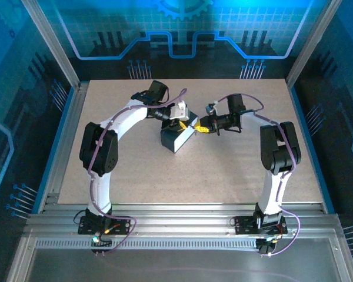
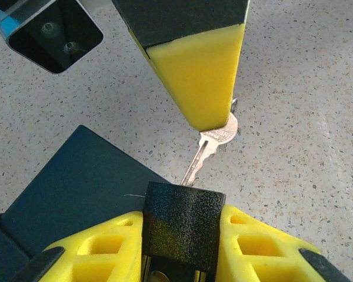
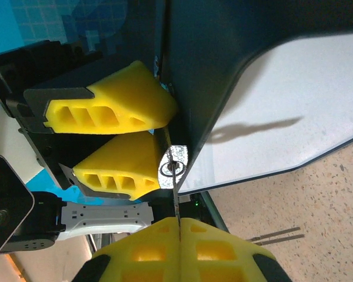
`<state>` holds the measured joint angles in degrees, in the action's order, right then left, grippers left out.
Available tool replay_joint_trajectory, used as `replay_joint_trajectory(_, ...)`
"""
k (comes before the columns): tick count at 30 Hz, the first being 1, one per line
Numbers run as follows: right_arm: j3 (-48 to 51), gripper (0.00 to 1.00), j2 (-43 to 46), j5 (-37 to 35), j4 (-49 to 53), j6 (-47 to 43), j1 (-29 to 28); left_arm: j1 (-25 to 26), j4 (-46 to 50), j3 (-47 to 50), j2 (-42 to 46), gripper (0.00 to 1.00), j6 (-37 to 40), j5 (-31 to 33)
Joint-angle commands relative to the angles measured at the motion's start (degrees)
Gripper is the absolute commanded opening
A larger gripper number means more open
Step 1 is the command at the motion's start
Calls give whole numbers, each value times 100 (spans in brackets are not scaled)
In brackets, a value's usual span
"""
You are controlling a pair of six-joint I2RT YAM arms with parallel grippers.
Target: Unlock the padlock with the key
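Right gripper (image 3: pixel 179 226) pinches the silver key (image 2: pixel 209 147) by its head, blade tip meeting the black padlock (image 2: pixel 182 202) (clamped in the left gripper (image 2: pixel 184 226)) just beside a blue tin (image 2: pixel 76 188).

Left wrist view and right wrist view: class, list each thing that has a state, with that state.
left pincer: shut on padlock.
right pincer: shut on key, by its head.
padlock: gripped; locked or unlocked cannot be told.
key: blade tip at the padlock.
dark blue tin: resting on table.
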<state>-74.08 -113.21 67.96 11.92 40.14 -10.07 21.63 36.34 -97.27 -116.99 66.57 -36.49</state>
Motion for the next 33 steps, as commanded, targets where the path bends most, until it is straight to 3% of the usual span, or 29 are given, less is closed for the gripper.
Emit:
replay_joint_trajectory(1,-230,0,-114,-62,-336,77,3,94,706,270,-96,17,258,-183)
replay_joint_trajectory(11,-203,0,-95,-104,-370,64,-176,90,605,268,-115,17,119,-139)
replay_joint_trajectory(21,-96,0,-158,-210,-1420,982,-399,101,209,511,-43,18,-142,-269)
replay_joint_trajectory(29,277,0,48,-283,-1466,972,-378,37,-60,570,-16,18,-468,-217)
replay_joint_trajectory(33,663,0,121,-361,-2220,1390,-421,8,-210,643,11,18,-645,-459)
